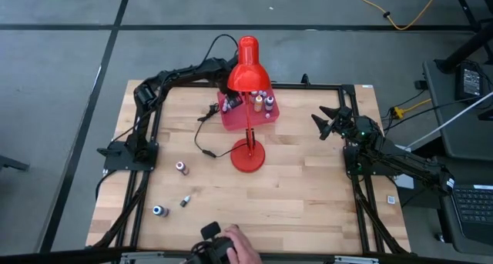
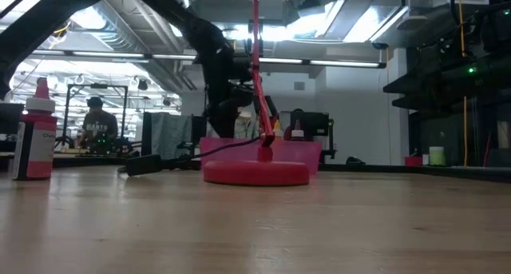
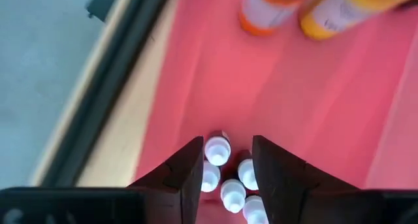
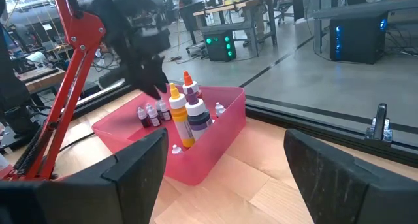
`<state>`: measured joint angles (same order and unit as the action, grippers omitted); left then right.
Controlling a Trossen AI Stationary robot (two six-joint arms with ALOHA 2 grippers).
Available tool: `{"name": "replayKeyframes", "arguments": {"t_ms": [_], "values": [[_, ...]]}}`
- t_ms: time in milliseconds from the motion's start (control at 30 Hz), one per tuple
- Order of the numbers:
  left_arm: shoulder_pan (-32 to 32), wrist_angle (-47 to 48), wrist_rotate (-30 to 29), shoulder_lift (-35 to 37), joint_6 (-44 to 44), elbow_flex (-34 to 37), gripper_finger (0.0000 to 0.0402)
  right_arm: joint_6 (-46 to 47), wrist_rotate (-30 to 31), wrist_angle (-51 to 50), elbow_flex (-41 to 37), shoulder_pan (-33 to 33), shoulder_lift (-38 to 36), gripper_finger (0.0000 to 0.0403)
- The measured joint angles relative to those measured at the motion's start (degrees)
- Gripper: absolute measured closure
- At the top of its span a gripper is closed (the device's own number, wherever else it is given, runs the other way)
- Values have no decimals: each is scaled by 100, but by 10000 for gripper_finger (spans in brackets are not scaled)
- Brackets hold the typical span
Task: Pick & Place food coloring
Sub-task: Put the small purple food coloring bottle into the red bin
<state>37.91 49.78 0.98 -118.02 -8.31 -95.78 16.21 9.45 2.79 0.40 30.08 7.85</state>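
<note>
Several tiny food coloring bottles with white caps [image 3: 217, 150] stand clustered in one corner of the pink tray [image 3: 307, 106]. My left gripper [image 3: 225, 168] hangs over them, open, its fingers on either side of the cluster and pointing down; I see no bottle gripped. In the high view it sits at the tray's left end [image 1: 231, 102], under the lamp head. Three more small bottles are on the table: one standing [image 1: 182, 168], one lying [image 1: 185, 201] and one near the front edge [image 1: 159, 211]. My right gripper [image 1: 323, 122] waits open at the table's right.
A red desk lamp [image 1: 248, 152] stands just in front of the tray, with its head [image 1: 247, 71] over it and its black cable [image 1: 202, 145] trailing left. Taller orange and yellow bottles [image 3: 268, 8] stand in the tray. A person's hand [image 1: 240, 245] is at the near edge.
</note>
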Motion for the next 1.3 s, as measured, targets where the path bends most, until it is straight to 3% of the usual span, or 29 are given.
{"name": "replayKeyframes", "arguments": {"t_ms": [233,633,933,1100,1300], "values": [[7,537,-498,321,171,-447,266,-6,0,-2,0,0,0,97],[-515,2468,-617,1769,1507,-451,181,2,0,0,0,-1,0,97],[-1880,4040,-844,2281,3589,-451,167,-1,0,0,0,-1,0,97],[-2677,4032,-355,2284,5035,-401,171,0,0,0,0,0,0,97],[-3342,4035,-341,2191,6301,-404,172,-3,0,-2,0,0,0,97]]}}
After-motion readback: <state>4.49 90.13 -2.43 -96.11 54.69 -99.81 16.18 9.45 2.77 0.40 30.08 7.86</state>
